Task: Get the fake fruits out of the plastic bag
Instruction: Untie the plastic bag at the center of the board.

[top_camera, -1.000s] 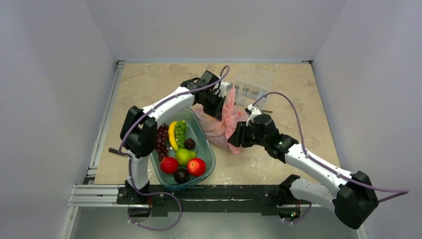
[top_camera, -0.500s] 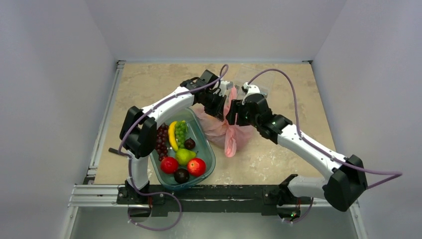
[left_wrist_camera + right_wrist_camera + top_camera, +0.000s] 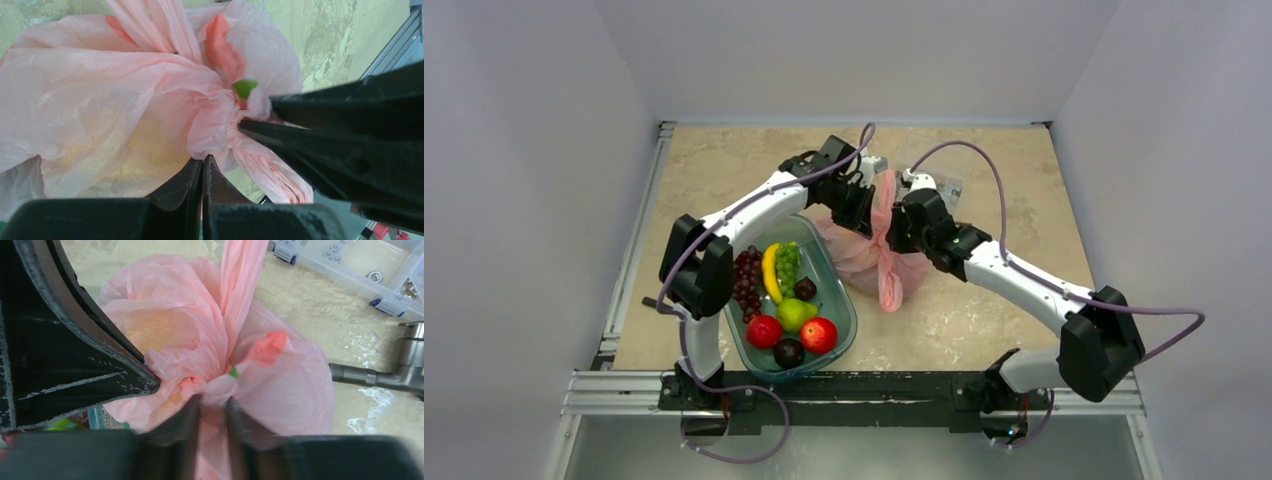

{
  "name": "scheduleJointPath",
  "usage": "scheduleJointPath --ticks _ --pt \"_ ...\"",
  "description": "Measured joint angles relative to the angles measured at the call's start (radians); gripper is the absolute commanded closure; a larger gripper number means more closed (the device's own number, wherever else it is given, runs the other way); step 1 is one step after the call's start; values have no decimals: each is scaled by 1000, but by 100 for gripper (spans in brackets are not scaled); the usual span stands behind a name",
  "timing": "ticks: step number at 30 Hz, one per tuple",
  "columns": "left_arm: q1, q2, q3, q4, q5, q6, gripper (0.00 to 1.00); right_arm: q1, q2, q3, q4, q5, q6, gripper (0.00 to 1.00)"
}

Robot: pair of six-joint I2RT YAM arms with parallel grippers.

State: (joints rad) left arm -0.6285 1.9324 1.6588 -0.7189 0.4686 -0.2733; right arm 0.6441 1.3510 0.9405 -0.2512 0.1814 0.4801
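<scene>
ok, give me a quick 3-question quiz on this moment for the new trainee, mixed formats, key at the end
1. True or false: the pink bag lies flat and wide open.
2. What is in the green tub beside the bag? A) fruit B) metal parts C) a towel
3. What is the left gripper pinching?

Key:
1. False. The bag is bunched together at its neck.
2. A.
3. The pink bag, right at the bunched neck.
</scene>
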Motion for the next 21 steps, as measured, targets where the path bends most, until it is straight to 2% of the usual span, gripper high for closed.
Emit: scheduleJointPath --ticks 3,6,11,14,16,19,20,21 --pt "5 -3 0 4 8 -8 100 0 -2 -17 29 -1 5 100" --pt "27 -3 -6 22 35 -37 100 0 -95 -137 122 -13 26 100" --pt "131 -6 -40 71 105 -120 100 1 -608 -518 308 9 91 100" --pt "199 -6 -45 89 124 -155 100 1 -799 -616 369 33 125 100" --pt "229 -6 -47 106 137 -174 100 1 -811 -624 381 42 135 100" --pt "232 -6 -53 132 156 -192 100 1 -745 -608 359 50 124 99" --pt "226 -6 -53 134 157 -196 100 1 -719 -592 337 54 114 97" --pt "219 -6 -53 134 157 -196 100 1 -689 -569 310 56 100 90"
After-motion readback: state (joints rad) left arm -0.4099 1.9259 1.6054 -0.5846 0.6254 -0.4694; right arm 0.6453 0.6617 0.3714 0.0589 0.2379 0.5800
